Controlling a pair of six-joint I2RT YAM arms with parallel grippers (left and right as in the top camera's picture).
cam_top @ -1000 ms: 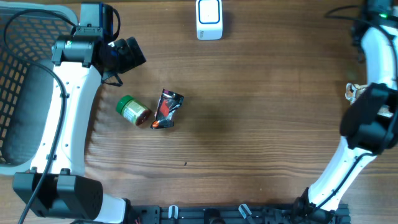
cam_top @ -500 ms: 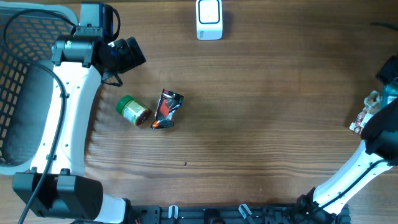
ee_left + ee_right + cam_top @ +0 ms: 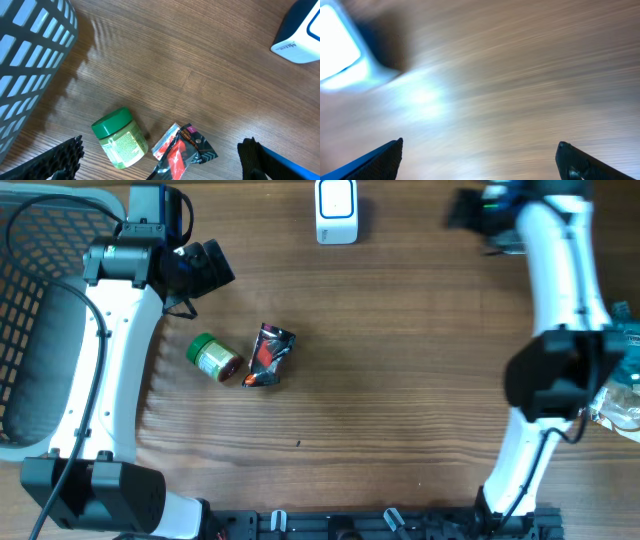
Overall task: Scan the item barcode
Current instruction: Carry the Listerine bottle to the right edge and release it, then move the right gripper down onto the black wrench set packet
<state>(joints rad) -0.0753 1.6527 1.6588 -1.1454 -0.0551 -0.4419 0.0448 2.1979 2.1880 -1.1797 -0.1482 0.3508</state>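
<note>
At the far edge of the worktop [image 3: 400,380], dead centre, stands the white scanner [image 3: 336,210], with bare wood on both sides of it. Over on the left, the basket [image 3: 40,300] fills the corner and runs down that edge, and the left arm lies right alongside it. The left fingers [image 3: 62,159] are spread wide with nothing between them, hovering near the basket's rim, above the two items and a little farther back. The green-lidded jar [image 3: 214,358] lies on its side, and the black-and-red packet [image 3: 270,355] sits just beside it on the right, the two almost touching. Both are well in from every edge, left of centre. From the packet across to the right arm there is a broad stretch of open wood. The right arm reaches to the far edge, to the right of the scanner. Its view is blurred, but the right fingers [image 3: 375,160] stand far apart, holding nothing, with the scanner off to their upper left. Some crinkly wrappers [image 3: 615,405] sit at the right edge, partly cut off.
</note>
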